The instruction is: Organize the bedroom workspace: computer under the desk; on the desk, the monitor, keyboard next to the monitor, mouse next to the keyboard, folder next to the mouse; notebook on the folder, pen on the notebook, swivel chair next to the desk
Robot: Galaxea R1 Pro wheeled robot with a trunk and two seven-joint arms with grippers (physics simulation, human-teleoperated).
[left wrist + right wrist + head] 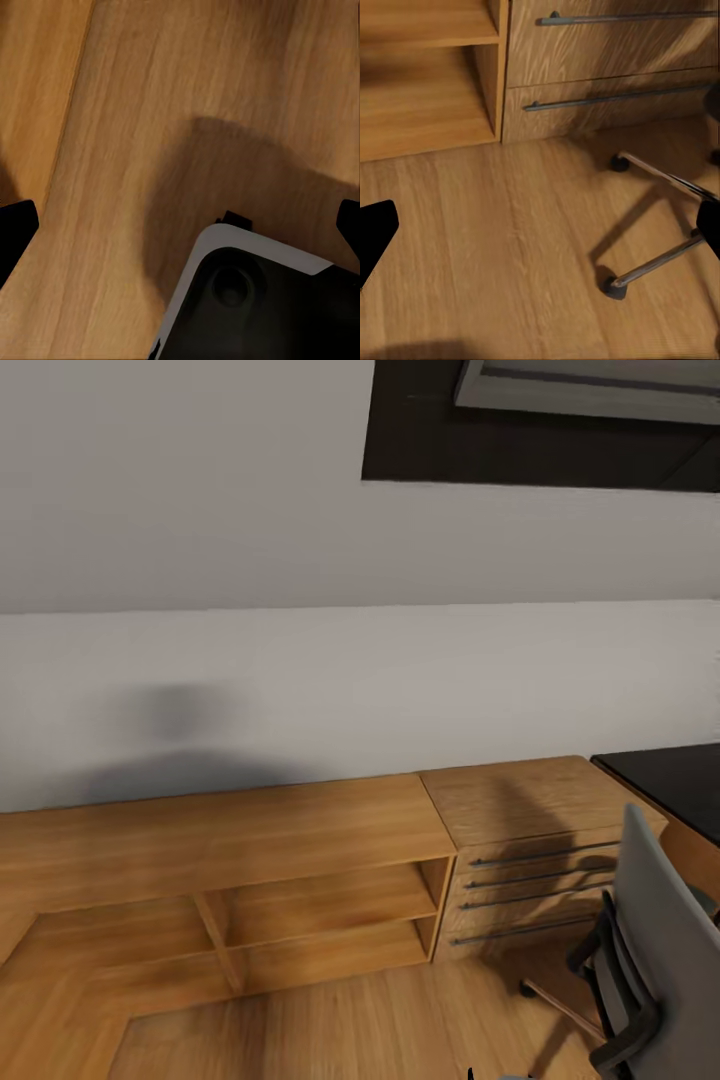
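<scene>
Grey swivel chair (655, 950) at lower right of frame, beside black worktop (670, 775). Both tools spread, empty. Risk: chrome chair leg (660, 259) near the base; driving forward could knock it.

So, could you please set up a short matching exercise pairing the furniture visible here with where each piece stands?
Things:
1. swivel chair
2. wooden drawer unit
3. low wooden shelf unit
4. desk

Places:
A. far right in the head view, black top
B. left, with open compartments
C. lower right in the head view, back to the camera
D. between the open shelves and the black top

Pairs: 1-C, 2-D, 3-B, 4-A
</scene>
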